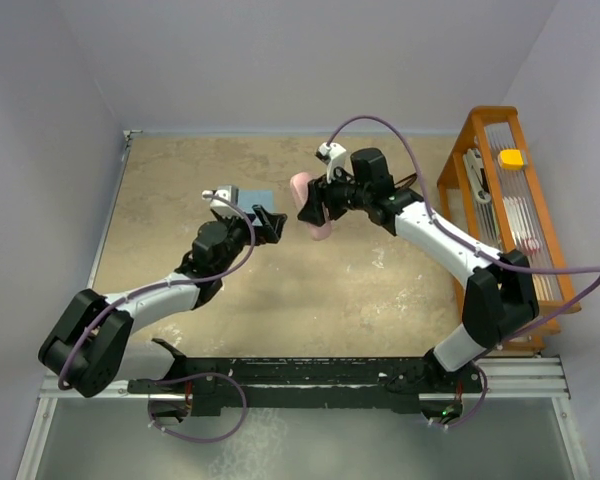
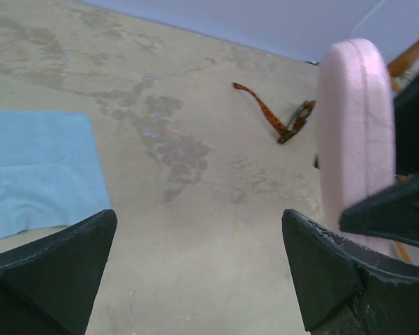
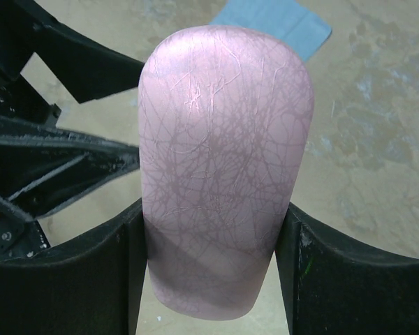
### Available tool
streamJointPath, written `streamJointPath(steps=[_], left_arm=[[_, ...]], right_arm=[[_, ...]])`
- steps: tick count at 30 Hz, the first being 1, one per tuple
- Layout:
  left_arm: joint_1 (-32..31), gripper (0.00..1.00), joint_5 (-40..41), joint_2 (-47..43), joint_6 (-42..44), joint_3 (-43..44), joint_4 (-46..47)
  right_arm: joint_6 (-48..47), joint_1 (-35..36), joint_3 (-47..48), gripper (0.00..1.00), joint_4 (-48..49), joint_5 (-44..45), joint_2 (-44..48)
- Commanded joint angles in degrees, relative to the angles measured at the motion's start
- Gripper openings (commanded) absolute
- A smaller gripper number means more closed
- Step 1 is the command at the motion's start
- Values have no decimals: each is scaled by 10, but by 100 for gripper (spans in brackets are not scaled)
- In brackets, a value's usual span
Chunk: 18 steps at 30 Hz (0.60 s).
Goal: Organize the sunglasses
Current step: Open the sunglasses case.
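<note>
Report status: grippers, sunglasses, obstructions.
Left gripper open, empty. Right gripper clamped on pink case. Sunglasses on table, untouched, temple arm unfolded. Blue cloth lies clear of them.

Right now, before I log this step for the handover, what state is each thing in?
pink case: looks closed, clamped in the right gripper.
right gripper: shut on the pink case.
left gripper: open, empty.
sunglasses: lying on the table, one temple arm unfolded.
blue cloth: spread flat on the table.
</note>
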<state>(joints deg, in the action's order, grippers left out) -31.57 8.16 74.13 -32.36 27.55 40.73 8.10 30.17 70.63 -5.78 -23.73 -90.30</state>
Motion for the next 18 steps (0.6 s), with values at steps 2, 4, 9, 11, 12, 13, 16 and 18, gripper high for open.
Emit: streamJointPath(steps=[2, 4, 9, 11, 12, 13, 16, 18], left_arm=[[5, 99, -137, -9, -2, 66, 34], [6, 99, -159, -19, -1, 74, 39], [37, 99, -232, -31, -33, 66, 88], [50, 100, -254, -23, -50, 53, 134], [56, 100, -271, -18, -61, 45, 150], [63, 100, -286, -13, -72, 41, 168], [81, 99, -349, 16, -124, 29, 272], [86, 100, -383, 36, -156, 29, 329]], right_arm=[[-10, -25, 67, 0, 49, -109, -8], [-15, -27, 78, 0, 41, -131, -12], [-17, -27, 52, 0, 49, -158, 13], [-18, -27, 40, 0, 51, -147, 28], [-21, -28, 36, 0, 48, -147, 33], [-24, -28, 33, 0, 42, -148, 38], [-23, -28, 27, 0, 39, -172, 52], [-15, -28, 27, 0, 37, -188, 60]])
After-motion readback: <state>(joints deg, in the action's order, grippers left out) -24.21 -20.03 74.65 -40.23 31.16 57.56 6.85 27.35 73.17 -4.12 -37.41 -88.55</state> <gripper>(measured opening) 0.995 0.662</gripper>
